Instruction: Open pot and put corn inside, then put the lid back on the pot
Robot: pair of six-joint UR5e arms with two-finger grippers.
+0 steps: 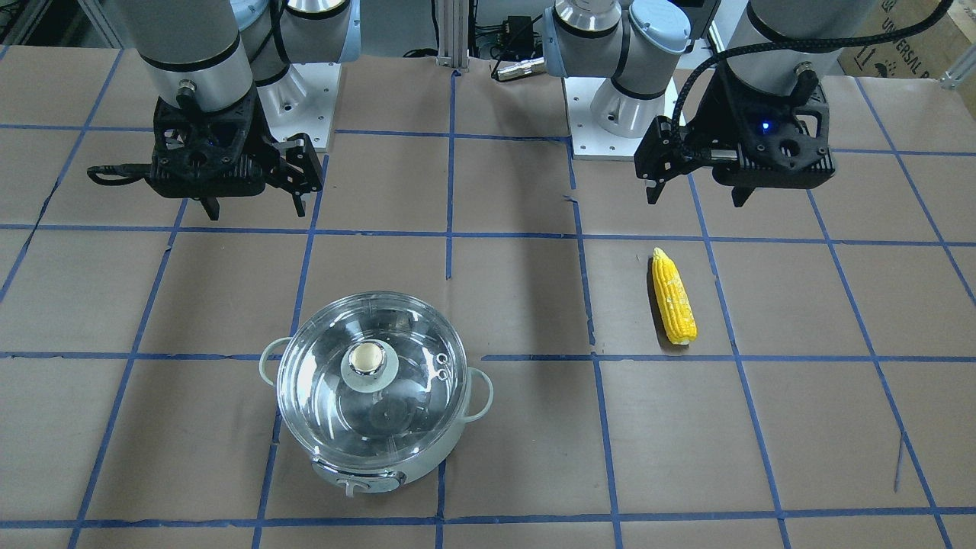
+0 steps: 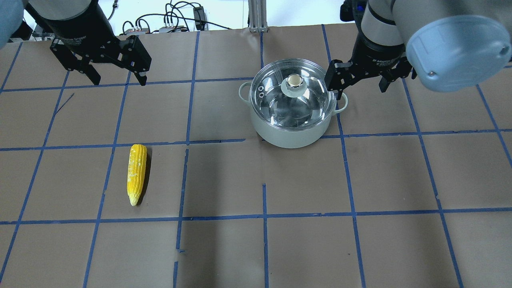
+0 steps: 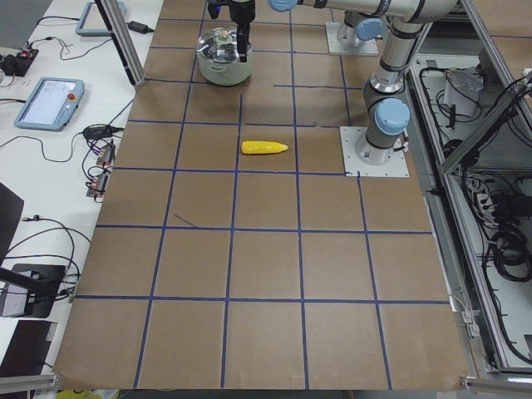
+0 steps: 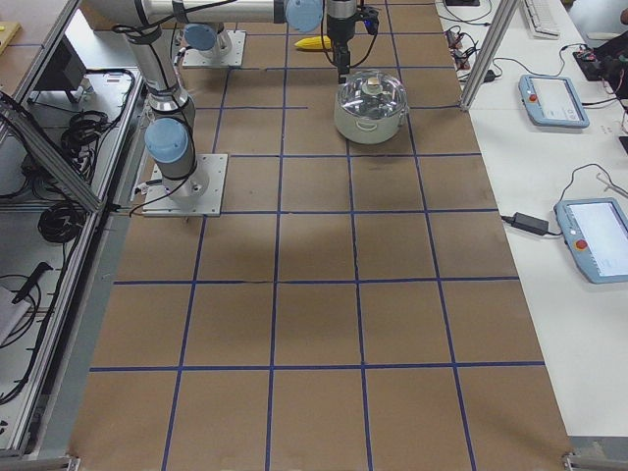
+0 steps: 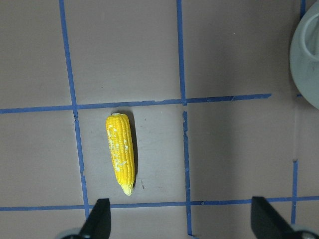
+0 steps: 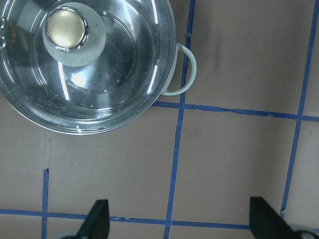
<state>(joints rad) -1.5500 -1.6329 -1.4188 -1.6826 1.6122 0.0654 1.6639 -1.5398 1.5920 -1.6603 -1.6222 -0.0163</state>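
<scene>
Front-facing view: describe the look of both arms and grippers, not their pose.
Left arm and right arm: silver-grey tubes, pale blue joint caps. Left gripper and right gripper: black housings, black fingers. A braided black cable reaches the left one, which shows a blue light.

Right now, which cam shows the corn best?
Left wrist-mounted: the corn lies whole and unobstructed near centre, kernel rows clear, tapered tip toward the bottom edge. Overhead and front-facing show it whole but smaller. Both side views show only a small yellow shape. Right wrist-mounted misses it.
</scene>
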